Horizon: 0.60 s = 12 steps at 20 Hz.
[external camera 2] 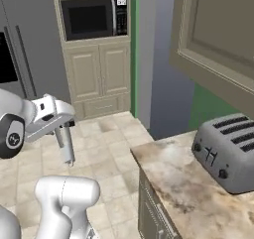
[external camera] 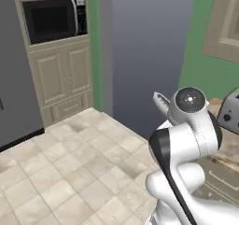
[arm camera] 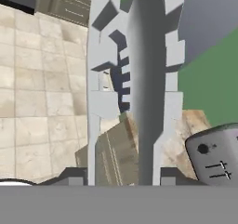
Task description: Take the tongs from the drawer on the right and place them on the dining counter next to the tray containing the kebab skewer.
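Note:
The slim grey metal tongs point(arm camera: 139, 102) run straight up the hand view, their scalloped edges showing on both arms. My gripper point(arm camera: 123, 177) is shut on them, a dark fingertip on either side. In the right base view the tongs point(external camera 2: 65, 144) hang down from the gripper point(external camera 2: 58, 125) over the tiled floor, left of the worktop. In the left base view the tongs' tip point(external camera: 160, 101) sticks out to the left of my wrist. The dining counter and the tray are out of view. I cannot tell which of the beige cabinet fronts point(arm camera: 116, 153) under the worktop is the drawer.
A grey toaster point(external camera 2: 229, 151) stands on a marbled worktop point(external camera 2: 173, 176) at the right, above beige cabinets point(external camera 2: 154, 210). Across the tiled floor point(external camera: 60, 163) is a tall beige cabinet with a microwave point(external camera 2: 92, 19), beside a dark fridge point(external camera 2: 20, 44). Green walls flank a grey opening point(external camera: 144, 46).

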Motion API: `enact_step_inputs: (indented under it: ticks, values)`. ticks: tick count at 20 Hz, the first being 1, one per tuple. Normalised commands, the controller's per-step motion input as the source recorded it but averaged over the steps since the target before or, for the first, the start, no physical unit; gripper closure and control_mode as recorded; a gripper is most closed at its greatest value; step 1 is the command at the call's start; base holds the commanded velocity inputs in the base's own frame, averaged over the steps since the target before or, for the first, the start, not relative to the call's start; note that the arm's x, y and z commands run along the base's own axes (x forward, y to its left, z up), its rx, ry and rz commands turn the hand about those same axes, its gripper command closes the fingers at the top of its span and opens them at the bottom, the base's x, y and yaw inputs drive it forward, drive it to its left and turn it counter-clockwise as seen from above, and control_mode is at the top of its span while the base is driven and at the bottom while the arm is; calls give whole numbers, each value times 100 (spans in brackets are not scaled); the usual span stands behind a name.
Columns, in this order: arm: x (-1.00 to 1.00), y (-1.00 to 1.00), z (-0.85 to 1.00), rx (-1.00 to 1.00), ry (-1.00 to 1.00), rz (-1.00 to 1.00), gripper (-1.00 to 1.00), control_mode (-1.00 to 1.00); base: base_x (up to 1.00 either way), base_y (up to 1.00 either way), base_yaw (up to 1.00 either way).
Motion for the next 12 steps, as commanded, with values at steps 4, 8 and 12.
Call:
enact_step_inputs:
  ticks: [4,8,12]
  values:
    - [0,0,0,0,0,0,100,100,100,100,4]
    - [0,0,0,0,0,0,100,100,38,70,53]
    - [0,0,0,0,0,0,100,100,0,23,83]
